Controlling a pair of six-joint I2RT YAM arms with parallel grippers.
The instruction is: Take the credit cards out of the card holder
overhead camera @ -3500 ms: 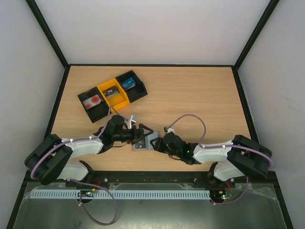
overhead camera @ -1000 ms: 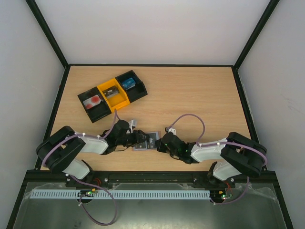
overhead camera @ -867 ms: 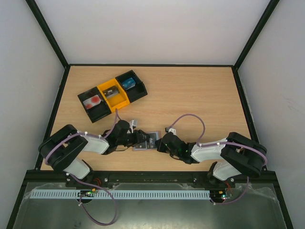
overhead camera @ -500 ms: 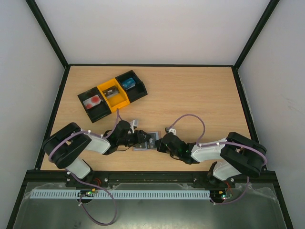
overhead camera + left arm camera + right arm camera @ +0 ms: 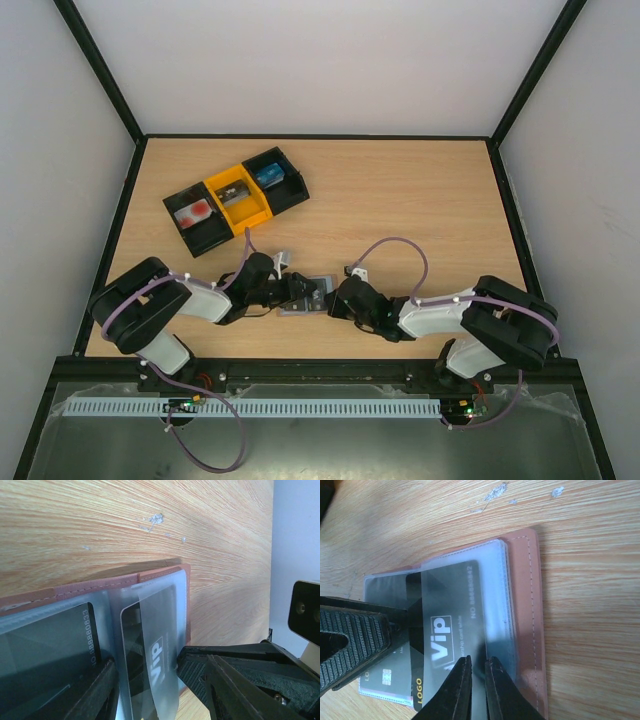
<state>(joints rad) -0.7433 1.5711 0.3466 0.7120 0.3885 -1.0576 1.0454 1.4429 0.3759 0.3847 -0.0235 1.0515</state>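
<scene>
The card holder [image 5: 312, 291] lies open and flat on the wood between my two grippers, showing a brown rim [image 5: 527, 605] and clear sleeves [image 5: 112, 612]. A dark credit card [image 5: 447, 615] marked "Vip" sticks partly out of its sleeve, tilted up. My right gripper [image 5: 477, 665] is shut on that card's near edge. My left gripper [image 5: 145, 662] stands open astride the same card [image 5: 157, 650], with one finger [image 5: 95, 690] lying on the neighbouring panel. A second dark card [image 5: 55, 640] sits in that panel's sleeve.
A black-and-yellow three-section tray [image 5: 268, 212] with small items stands at the back left. Both arms lie low along the table's near edge. Dark frame rails border the table [image 5: 420, 200].
Over the last second the arms have moved only a little. Since the earliest frame the left arm has drawn in closer to the holder, and its jaws have narrowed.
</scene>
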